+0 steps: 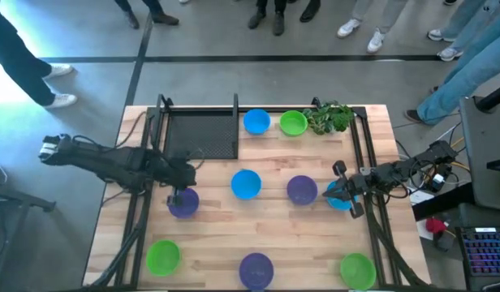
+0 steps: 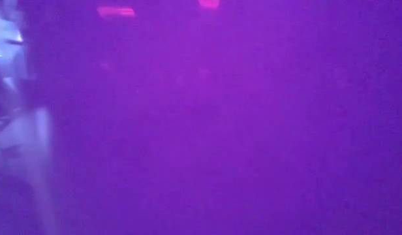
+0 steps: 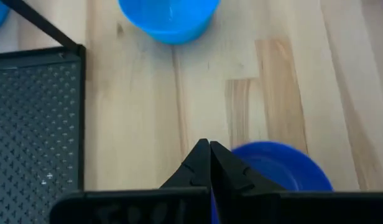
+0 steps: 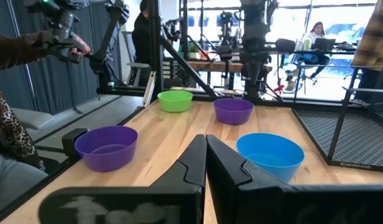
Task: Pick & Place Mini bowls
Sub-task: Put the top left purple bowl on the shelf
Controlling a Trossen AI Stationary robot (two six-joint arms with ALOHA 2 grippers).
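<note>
Several mini bowls in blue, green and purple stand on the wooden table [image 1: 315,235]. My left gripper [image 1: 178,195] is shut at the purple bowl [image 1: 185,204], which looks deep blue in the left wrist view [image 3: 285,168]. My right gripper [image 1: 345,193] is shut and stands over a light blue bowl [image 1: 336,198], which its own wrist view does not show. Between them rest a blue bowl [image 1: 246,183] and a purple bowl [image 1: 302,189]. Right fingers [image 4: 206,149] point toward the table's left side. My left gripper is above the purple bowl with nothing between its two fingers, coming from above and slanting down. A sliver of the bowl shows between the fingers. The bowl is not lifted. My right gripper covers the light blue bowl; whether it touches it, I cannot tell.
A black perforated tray [image 1: 200,134] sits at the far left, with a blue bowl [image 1: 256,122], a green bowl [image 1: 293,123] and a leafy sprig [image 1: 329,118] beside it. Near the front edge stand green [image 1: 162,256], purple [image 1: 256,269] and green [image 1: 357,269] bowls. Purple fills the low view. People stand beyond the table.
</note>
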